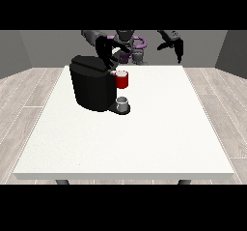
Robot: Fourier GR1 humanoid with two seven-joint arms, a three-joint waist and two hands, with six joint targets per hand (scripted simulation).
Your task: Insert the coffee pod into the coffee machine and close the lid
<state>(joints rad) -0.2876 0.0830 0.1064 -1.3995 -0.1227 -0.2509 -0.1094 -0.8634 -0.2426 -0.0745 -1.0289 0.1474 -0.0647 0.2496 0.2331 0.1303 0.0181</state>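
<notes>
A black coffee machine stands on the white table at the view's left of centre. Its red pod holder juts out at the front, with a small grey cup on the base below it. The hand at the view's left hovers over the machine's top, beside the raised lid, with something pale beside its fingers that I cannot identify. The coffee pod itself is not plainly visible. The hand at the view's right hangs in the air beyond the table's far edge, fingers relaxed and holding nothing.
The robot's torso stands behind the far edge of the table. Grey walls and a wooden floor surround the table.
</notes>
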